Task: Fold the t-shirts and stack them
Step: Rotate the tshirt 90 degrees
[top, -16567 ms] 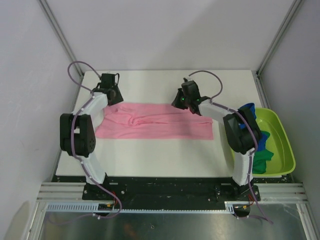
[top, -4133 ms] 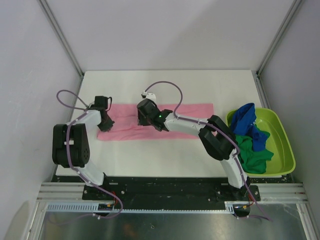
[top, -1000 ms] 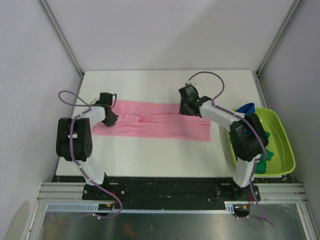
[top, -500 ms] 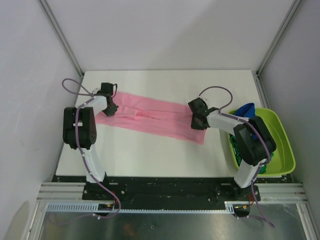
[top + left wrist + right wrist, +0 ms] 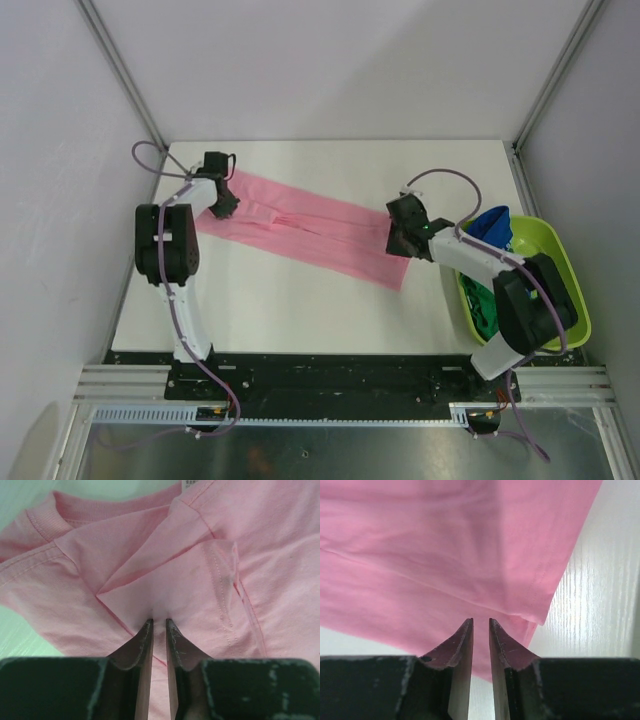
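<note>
The light pink t-shirt (image 5: 310,228), folded into a long strip, lies slantwise on the white table, its left end farther back than its right end. My left gripper (image 5: 222,203) is low over the fabric at the left end near the collar (image 5: 45,520); the left wrist view shows its jaws (image 5: 159,622) slightly apart over the shirt (image 5: 150,555). My right gripper (image 5: 400,240) is opening at the right end; the right wrist view shows its jaws (image 5: 480,621) slightly apart near the layered hem (image 5: 445,545). A royal blue t-shirt (image 5: 493,225) and a dark green t-shirt (image 5: 480,312) lie in the tub.
The lime-green plastic tub (image 5: 572,290) stands at the table's right edge, partly behind my right arm. The white table (image 5: 330,310) shows bare in front of and behind the shirt. Grey walls and metal frame posts close in the back and sides.
The pink strip has swung from level to slanted. My right gripper pulled its end right and nearer; my left gripper slid its end farther back. The left one has nearly closed; the right one is now opening.
</note>
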Controlling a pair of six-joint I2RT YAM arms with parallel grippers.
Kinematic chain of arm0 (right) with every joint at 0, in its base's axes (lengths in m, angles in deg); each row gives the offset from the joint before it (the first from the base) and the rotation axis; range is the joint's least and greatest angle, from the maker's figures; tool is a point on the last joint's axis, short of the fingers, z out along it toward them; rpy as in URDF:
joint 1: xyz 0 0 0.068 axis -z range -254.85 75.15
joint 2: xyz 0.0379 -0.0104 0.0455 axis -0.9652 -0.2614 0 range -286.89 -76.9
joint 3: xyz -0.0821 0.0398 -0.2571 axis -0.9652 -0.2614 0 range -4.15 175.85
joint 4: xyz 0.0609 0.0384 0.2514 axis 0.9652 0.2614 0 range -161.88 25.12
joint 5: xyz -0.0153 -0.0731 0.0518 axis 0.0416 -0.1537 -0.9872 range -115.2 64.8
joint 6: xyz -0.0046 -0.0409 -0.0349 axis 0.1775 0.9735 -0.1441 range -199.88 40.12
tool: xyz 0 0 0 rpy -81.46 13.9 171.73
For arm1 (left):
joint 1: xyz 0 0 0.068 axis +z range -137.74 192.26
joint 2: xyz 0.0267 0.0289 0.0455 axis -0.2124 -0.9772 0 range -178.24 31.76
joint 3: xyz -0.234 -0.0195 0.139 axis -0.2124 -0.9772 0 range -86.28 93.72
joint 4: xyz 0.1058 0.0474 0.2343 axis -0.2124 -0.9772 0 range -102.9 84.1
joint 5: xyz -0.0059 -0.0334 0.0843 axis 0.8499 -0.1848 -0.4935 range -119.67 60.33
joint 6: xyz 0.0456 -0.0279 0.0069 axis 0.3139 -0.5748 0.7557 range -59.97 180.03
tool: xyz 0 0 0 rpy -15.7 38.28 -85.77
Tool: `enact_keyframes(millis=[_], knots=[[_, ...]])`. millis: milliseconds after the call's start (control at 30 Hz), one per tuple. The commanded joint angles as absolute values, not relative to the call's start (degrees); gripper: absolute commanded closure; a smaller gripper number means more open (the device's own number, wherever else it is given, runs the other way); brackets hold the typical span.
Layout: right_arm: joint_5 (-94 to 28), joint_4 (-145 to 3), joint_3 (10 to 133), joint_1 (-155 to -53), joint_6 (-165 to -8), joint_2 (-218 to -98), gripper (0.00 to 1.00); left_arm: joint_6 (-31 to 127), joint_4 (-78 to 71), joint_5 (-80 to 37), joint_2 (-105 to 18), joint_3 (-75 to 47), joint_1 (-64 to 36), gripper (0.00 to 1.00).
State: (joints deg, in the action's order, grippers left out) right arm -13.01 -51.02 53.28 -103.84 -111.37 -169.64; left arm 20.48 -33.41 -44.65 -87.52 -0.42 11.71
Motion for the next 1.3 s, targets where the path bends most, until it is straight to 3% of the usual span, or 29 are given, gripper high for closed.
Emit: enact_keyframes(millis=[0,433,667,800,1267], knots=[[-13.31,-51.83,53.65,-103.44,-111.41,-162.18,0.76,21.60,-33.25,-43.71,-85.54,2.08,12.09,0.79],[-16.64,-57.45,54.29,-101.91,-105.35,-165.40,0.67,-6.00,-36.94,-51.42,-63.98,-19.01,11.74,0.66],[-17.52,-60.46,54.30,-102.16,-97.34,-169.20,0.54,-7.56,-38.21,-51.16,-69.22,-13.12,11.40,0.51],[-17.96,-61.41,54.30,-102.14,-93.89,-171.29,0.51,-7.81,-38.49,-51.22,-71.85,-9.32,10.45,0.44],[-19.69,-60.55,54.23,-101.16,-96.65,-179.74,0.53,-5.63,-39.88,-54.78,-84.77,5.86,6.27,0.42]])
